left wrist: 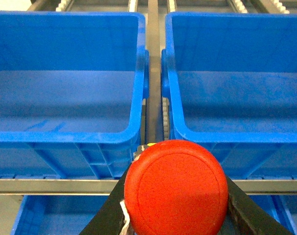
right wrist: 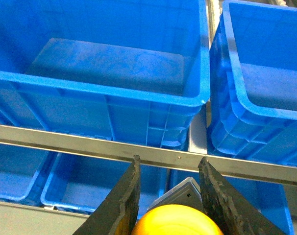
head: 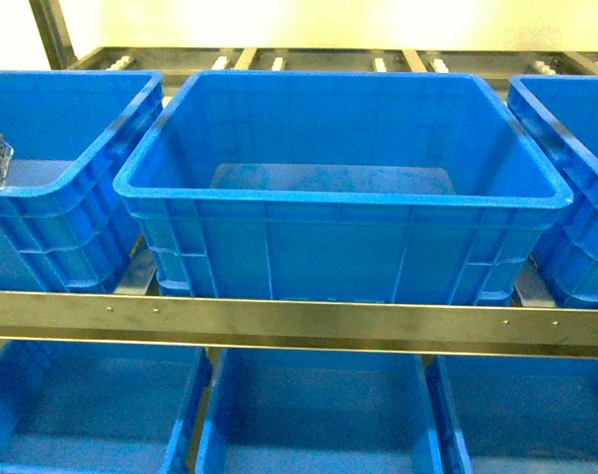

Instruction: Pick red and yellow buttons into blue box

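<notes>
1. Crates: the head view shows three deep blue crates on the upper shelf and three more on the shelf below; the middle upper one is the blue box [head: 338,188], flanked by a left crate [head: 62,178] and a right crate [head: 575,178]; a metal rail [head: 299,321] runs across in front of them.
2. Buttons: two in all, one per wrist view; one red button [left wrist: 176,188] and one yellow button [right wrist: 177,221].
3. Left gripper [left wrist: 176,205]: its two black fingers [left wrist: 251,210] stand on either side of the red cap, which fills the space between the jaws and touches them; the jaws are clamped on it; the cap faces the camera.
4. Beyond the left jaws lie two upper crates side by side, the gap between them straight ahead of the red cap.
5. Right gripper [right wrist: 170,205]: the yellow cap sits low between its two black fingers [right wrist: 121,205], the jaws closed against the button's body; only the cap's top shows.
6. Ahead of the right jaws lies the rail, then the blue box, slightly to their left.
</notes>
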You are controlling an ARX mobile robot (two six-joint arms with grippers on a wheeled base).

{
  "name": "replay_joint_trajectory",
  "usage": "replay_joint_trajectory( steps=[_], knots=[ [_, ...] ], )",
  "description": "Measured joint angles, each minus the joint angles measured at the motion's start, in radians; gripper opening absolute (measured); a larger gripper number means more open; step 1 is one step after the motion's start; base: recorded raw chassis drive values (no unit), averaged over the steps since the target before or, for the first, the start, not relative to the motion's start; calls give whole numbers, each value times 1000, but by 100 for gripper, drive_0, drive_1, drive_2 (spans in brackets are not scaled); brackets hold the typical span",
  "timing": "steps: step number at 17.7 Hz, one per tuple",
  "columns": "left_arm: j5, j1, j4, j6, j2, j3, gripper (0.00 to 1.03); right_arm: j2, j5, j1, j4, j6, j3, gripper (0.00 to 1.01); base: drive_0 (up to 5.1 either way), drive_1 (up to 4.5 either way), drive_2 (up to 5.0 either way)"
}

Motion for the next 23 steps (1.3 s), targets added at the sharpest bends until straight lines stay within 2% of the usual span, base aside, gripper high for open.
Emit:
replay_joint_trajectory(
  steps=[11, 23],
  knots=[
    [0, 0, -1, 0, 1, 0, 31, 2, -2, 0, -2, 0, 0, 32, -5, 421, -430],
    [0, -1, -2, 0, 7, 0, 31, 6, -2, 0, -2, 0, 0, 32, 0, 0, 0]
  ],
)
